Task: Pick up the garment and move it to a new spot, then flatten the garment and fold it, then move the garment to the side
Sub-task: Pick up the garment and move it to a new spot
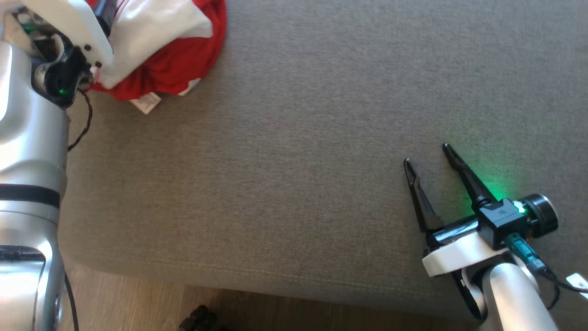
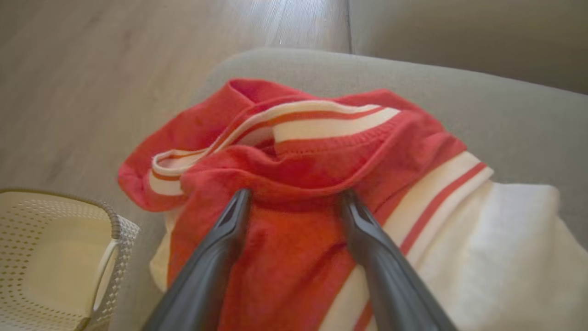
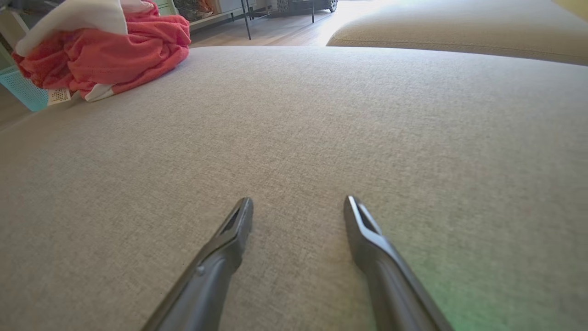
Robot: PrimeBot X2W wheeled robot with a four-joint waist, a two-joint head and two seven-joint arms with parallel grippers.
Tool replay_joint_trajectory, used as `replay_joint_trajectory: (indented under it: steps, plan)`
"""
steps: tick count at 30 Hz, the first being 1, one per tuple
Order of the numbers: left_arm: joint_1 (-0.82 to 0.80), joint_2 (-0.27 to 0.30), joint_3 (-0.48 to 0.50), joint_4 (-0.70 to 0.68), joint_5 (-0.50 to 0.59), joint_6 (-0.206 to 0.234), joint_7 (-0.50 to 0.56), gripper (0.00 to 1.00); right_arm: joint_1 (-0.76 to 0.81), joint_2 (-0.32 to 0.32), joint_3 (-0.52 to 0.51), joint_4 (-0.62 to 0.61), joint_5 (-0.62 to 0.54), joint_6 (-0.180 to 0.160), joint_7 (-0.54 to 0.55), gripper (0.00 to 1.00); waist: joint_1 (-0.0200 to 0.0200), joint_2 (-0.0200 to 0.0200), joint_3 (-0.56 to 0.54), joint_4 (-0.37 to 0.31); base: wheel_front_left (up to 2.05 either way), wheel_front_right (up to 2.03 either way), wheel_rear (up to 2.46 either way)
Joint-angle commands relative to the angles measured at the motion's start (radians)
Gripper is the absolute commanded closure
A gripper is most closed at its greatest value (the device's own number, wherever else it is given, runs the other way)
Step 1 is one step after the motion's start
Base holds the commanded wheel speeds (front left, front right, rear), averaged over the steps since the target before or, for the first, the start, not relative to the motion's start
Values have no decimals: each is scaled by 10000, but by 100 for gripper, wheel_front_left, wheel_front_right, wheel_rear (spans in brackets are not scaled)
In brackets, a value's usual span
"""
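Observation:
The garment (image 1: pixel 174 59), red with white panels and stripes, lies bunched at the far left corner of the grey cushion (image 1: pixel 298 138). In the left wrist view my left gripper (image 2: pixel 294 195) is open, its two fingertips (image 2: pixel 241 197) set wide apart and resting on the garment's (image 2: pixel 303 161) red fabric just below a folded hem. In the head view my left wrist (image 1: pixel 69 41) covers part of the heap. My right gripper (image 1: pixel 426 154) stands open and holds nothing, low over the cushion near its front right. In the right wrist view that gripper (image 3: pixel 298 201) points ahead over bare cushion, with the garment (image 3: pixel 101 55) far off at the upper left.
A white perforated basket (image 2: pixel 59 257) stands on the floor beside the cushion, close to the garment. A teal basket (image 3: pixel 23 87) sits behind the heap. The cushion's front edge drops to wooden floor (image 1: pixel 138 303). A second cushion (image 3: pixel 459 27) lies beyond.

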Motion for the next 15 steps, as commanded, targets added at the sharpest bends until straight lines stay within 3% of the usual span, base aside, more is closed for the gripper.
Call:
replay_joint_trajectory:
  steps: [1, 6, 8, 9, 15]
  plan:
    - [-426, 681, 58, -102, -200, 3, 200, 0, -89, 3, 235, -356, -53, 0, -92, 0, -2, 1, 211, -205, 0, 0, 0]
    - [-492, 845, -766, 279, -928, 2, 924, 0, -133, 3, 180, -422, -46, 0, -92, 0, -2, 1, 342, -314, 0, 0, 0]
    - [-470, 970, -1120, 223, -1075, 2, 762, 89, -200, 3, 179, -442, -12, 0, -92, 0, -2, 1, 368, -350, 0, 0, 0]
    - [-454, 1040, -1269, 188, -1144, 1, 587, 100, -243, 3, 190, -453, 10, 0, -92, 0, -2, 1, 369, -364, 0, 0, 0]
    - [-514, 1435, -1822, -60, -1323, 1, -1532, 100, -333, 3, 273, -351, 191, 0, -92, 0, -2, 1, -15, -392, 0, 0, 0]
